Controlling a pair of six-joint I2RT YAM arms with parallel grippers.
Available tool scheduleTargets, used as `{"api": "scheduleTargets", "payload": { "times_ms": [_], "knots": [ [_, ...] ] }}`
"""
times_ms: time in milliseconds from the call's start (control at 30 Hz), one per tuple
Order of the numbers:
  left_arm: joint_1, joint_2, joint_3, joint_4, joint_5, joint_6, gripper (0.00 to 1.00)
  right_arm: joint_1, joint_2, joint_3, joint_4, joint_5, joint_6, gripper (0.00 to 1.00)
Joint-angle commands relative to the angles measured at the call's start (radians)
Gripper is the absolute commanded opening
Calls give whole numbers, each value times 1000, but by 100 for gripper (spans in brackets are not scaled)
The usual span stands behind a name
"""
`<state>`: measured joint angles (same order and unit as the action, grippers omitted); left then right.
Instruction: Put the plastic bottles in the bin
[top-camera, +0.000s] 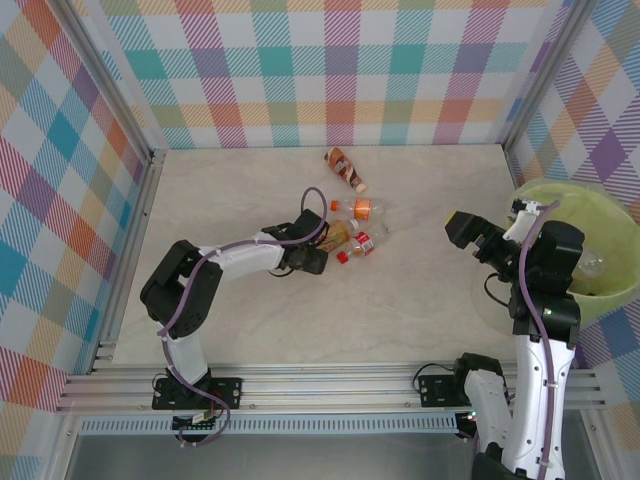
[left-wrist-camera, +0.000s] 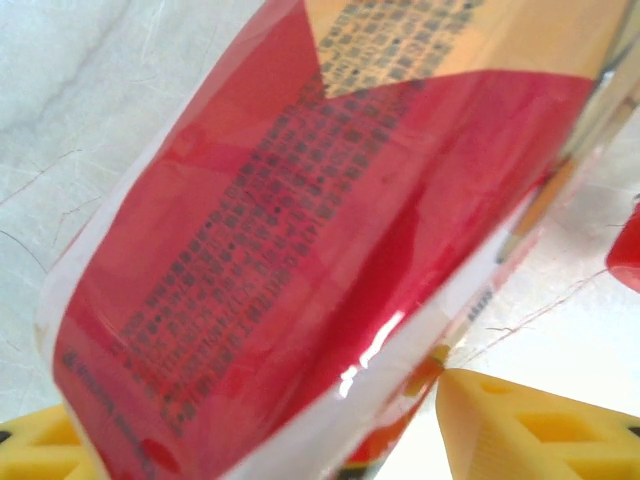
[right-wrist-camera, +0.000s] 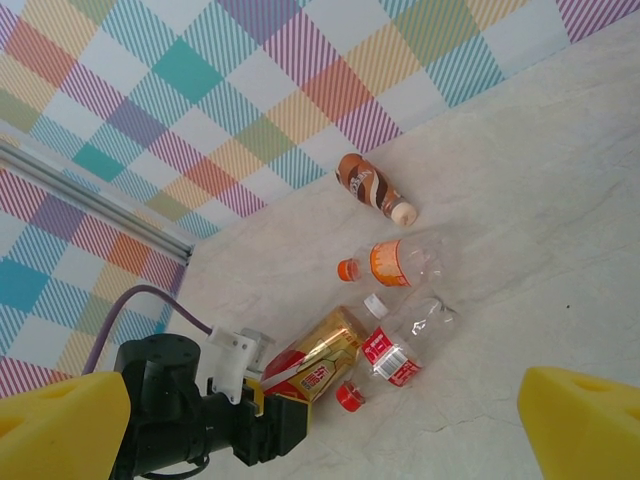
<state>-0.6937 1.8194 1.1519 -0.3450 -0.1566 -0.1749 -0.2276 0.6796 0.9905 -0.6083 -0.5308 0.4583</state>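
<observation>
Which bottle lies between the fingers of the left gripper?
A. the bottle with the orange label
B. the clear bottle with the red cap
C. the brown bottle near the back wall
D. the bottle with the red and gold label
D: the left gripper has its fingers on either side of the bottle with the red and gold label, and the left wrist view shows that label close up between the yellow fingertips.

1. Counter (top-camera: 420, 300) bare between the bottle cluster (top-camera: 352, 232) and the bin (top-camera: 560, 187): open lane.
2. Cluster packed close; left arm (top-camera: 240, 258) blocks its left side.
3. Brown bottle (top-camera: 344, 168) lies apart by the back wall (top-camera: 340, 80), orange-label bottle just in front.
</observation>
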Motion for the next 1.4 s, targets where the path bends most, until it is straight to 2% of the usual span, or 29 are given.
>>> {"api": "scheduleTargets", "payload": {
  "times_ms": [0,67,233,267,433,667,833,933,1100,1233,1367],
  "knots": [
    [-7,-65,-33,47,39,0,62,10,0,-18,19,-43,13,100],
    [-7,-66,-34,38,42,11,65,14,1,-24,23,-46,18,100],
    [-6,-59,4,-61,-48,48,100,17,-5,-19,16,-38,14,100],
    [-2,-63,12,-76,-46,53,100,17,-8,-19,17,-34,13,100],
    [38,-65,39,-81,35,51,100,19,-8,-19,19,-24,14,100],
    [172,41,84,-18,355,92,100,19,-26,-14,-3,1,4,100],
    [185,60,101,-19,465,137,100,20,-44,-6,-39,24,-21,100],
    [173,44,68,9,445,172,100,20,-50,-12,-35,34,-20,100],
    [165,46,60,32,449,208,93,20,-44,-16,-20,24,-6,100],
    [137,48,55,41,396,224,85,20,-46,-20,-15,27,-2,100],
    [115,35,39,45,349,225,73,21,-49,-21,-23,26,-8,100]
  ]
}}
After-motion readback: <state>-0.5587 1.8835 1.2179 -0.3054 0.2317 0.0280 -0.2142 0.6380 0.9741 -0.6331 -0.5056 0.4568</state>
